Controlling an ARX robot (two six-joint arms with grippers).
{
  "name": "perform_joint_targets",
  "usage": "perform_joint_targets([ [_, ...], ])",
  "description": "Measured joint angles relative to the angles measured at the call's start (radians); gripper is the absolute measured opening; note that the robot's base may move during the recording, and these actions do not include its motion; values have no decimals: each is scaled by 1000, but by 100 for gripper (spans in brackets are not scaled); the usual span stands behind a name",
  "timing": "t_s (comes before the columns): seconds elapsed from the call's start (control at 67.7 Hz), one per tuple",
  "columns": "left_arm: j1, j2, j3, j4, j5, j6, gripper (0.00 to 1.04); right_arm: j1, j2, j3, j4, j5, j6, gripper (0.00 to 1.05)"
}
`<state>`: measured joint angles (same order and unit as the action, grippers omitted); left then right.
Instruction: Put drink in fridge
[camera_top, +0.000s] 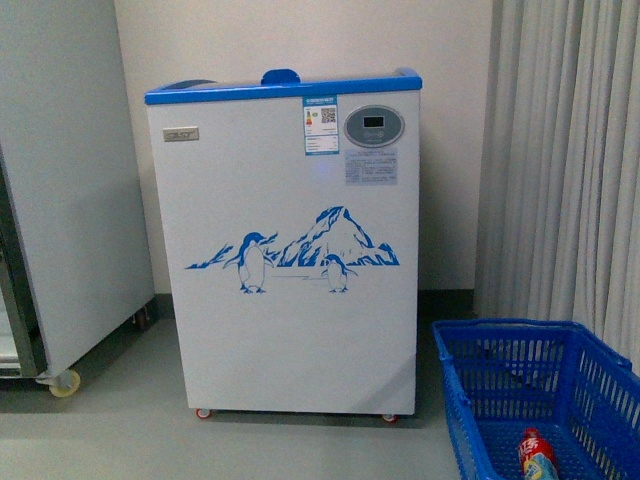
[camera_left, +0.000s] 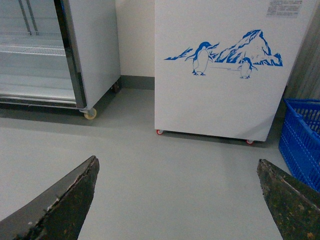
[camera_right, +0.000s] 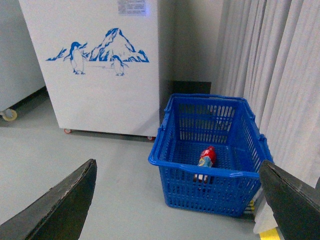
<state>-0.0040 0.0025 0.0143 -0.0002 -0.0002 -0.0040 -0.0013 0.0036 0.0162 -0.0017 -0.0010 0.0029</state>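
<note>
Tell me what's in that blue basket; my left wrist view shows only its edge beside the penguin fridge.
Observer: A red-capped drink lies inside the basket.
Operator: What tops the fridge?
Observer: The front view shows a blue rim on the fridge, with a round display panel below it.
Operator: Is the right end effector holding anything?
Observer: No, the right end effector is open, holding nothing.
</note>
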Motion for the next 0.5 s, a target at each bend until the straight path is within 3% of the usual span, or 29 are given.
perform_joint_targets([
  [0.502, 0, 0, 0, 0, 0, 0, 97, 0, 0, 0, 0, 0, 0, 97],
])
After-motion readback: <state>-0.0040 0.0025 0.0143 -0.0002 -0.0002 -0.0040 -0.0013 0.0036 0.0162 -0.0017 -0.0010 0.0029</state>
